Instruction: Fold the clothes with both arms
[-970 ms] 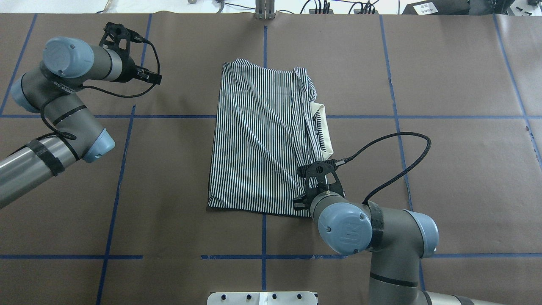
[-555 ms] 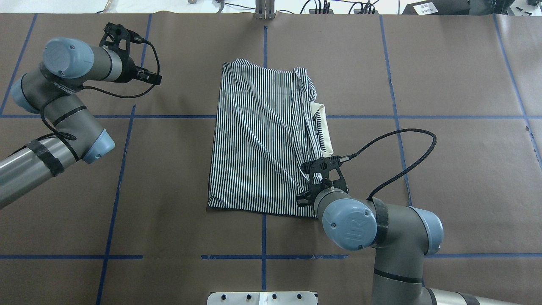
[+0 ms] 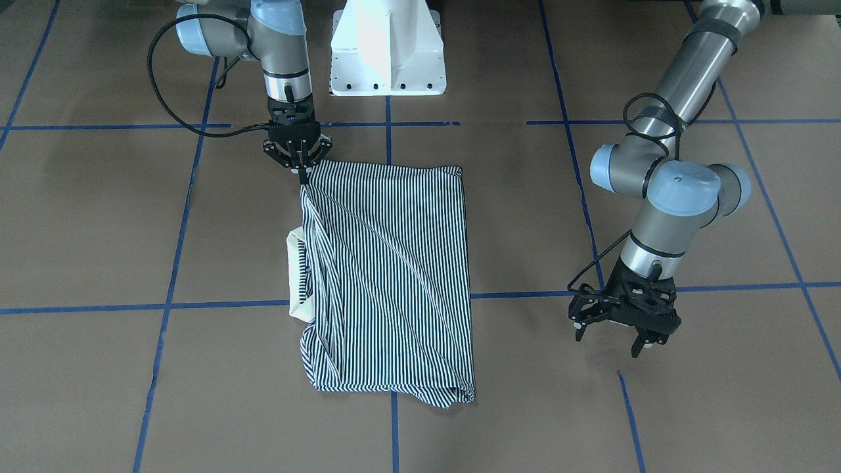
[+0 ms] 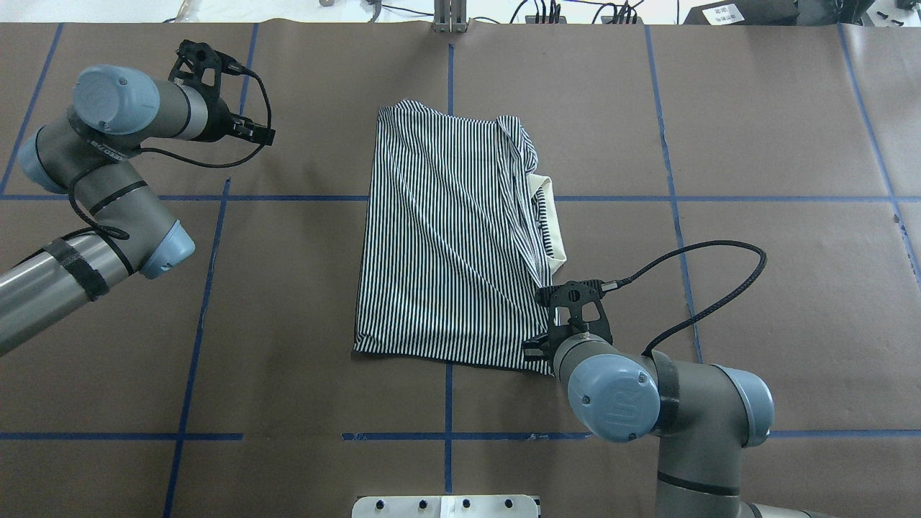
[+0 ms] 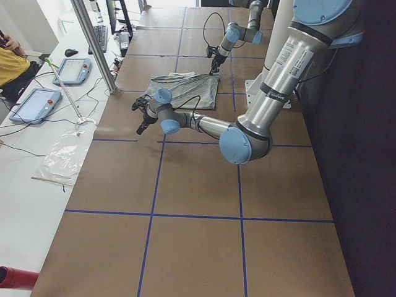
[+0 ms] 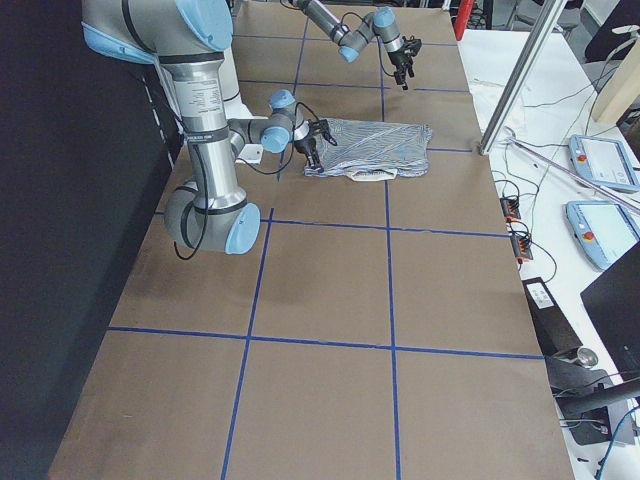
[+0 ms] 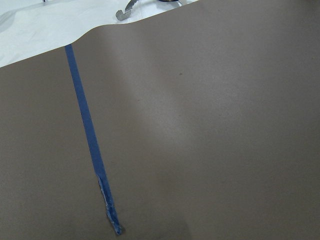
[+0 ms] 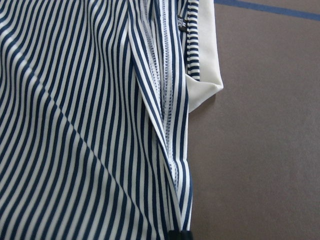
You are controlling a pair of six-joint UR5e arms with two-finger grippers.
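The striped polo shirt point(image 4: 446, 244) lies folded into a tall rectangle at the table's middle, its cream collar point(image 4: 550, 216) sticking out on the robot's right side. My right gripper point(image 3: 301, 173) is shut on the shirt's near right corner, the one closest to the robot base. The right wrist view looks along the striped edge point(image 8: 170, 150) and collar point(image 8: 202, 65), with a black fingertip at the bottom. My left gripper point(image 3: 608, 340) hangs open over bare paper, well off the shirt's far left side. The left wrist view holds mostly paper and blue tape point(image 7: 87, 135).
Brown paper with blue tape lines point(image 4: 194, 316) covers the table. The white pedestal base point(image 3: 387, 46) stands at the robot's edge. A side bench with tablets point(image 5: 37, 102), a metal post point(image 5: 93, 43) and a person in yellow point(image 5: 9, 65) lies beyond the far edge.
My right arm has shifted to the robot's right and slightly toward the base, drawing the shirt's near right corner outward with it. The left arm has not moved.
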